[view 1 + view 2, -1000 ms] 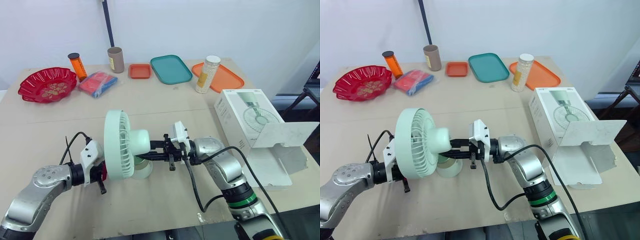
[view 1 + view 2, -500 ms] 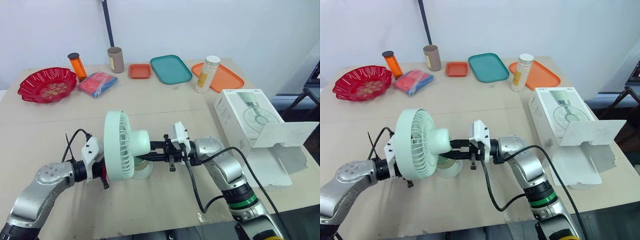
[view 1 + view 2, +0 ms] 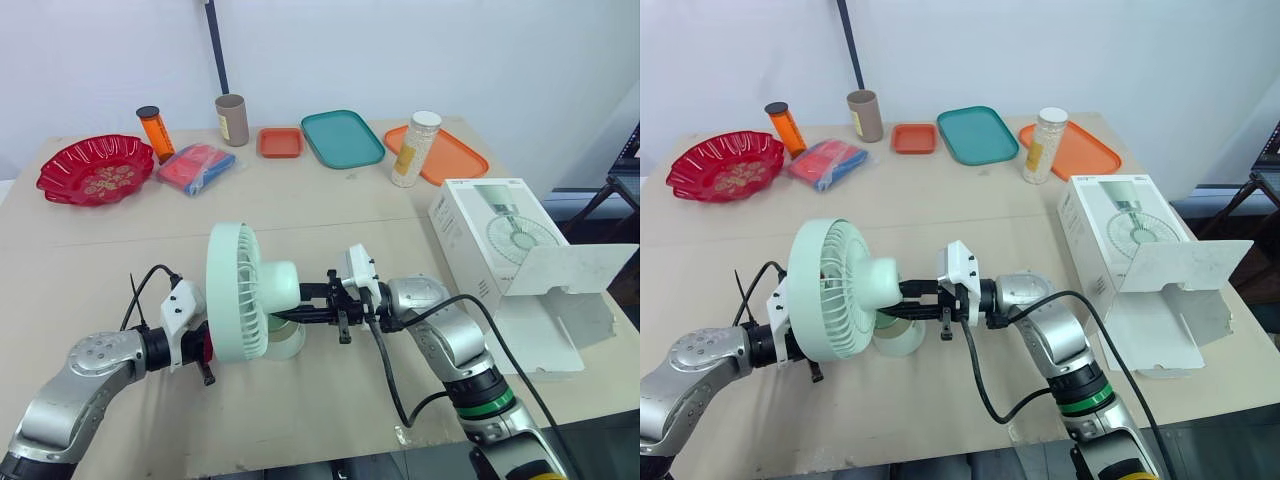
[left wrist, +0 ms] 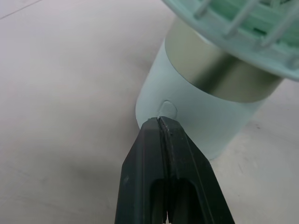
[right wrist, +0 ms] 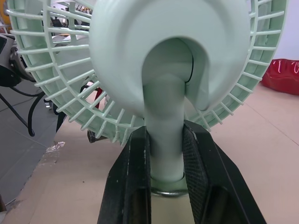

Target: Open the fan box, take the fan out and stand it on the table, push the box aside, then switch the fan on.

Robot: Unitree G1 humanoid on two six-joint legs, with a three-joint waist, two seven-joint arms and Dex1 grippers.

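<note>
Fan (image 3: 835, 290): base (image 3: 290, 342) partly hidden behind the head in the eye views, centre left; grille (image 4: 219, 39) cut off at upper right edge of the left wrist view.

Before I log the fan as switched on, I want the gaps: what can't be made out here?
1. Blades of the fan: in the right wrist view the rear housing covers them, and in the eye views the grille screens them. Spinning or not, cannot tell.
2. Button on the base: in the left wrist view the shut left gripper has its tip at the button's edge. Pressed or not, unclear.
3. Inside of the box: in the eye views its open flap screens the opening.
</note>
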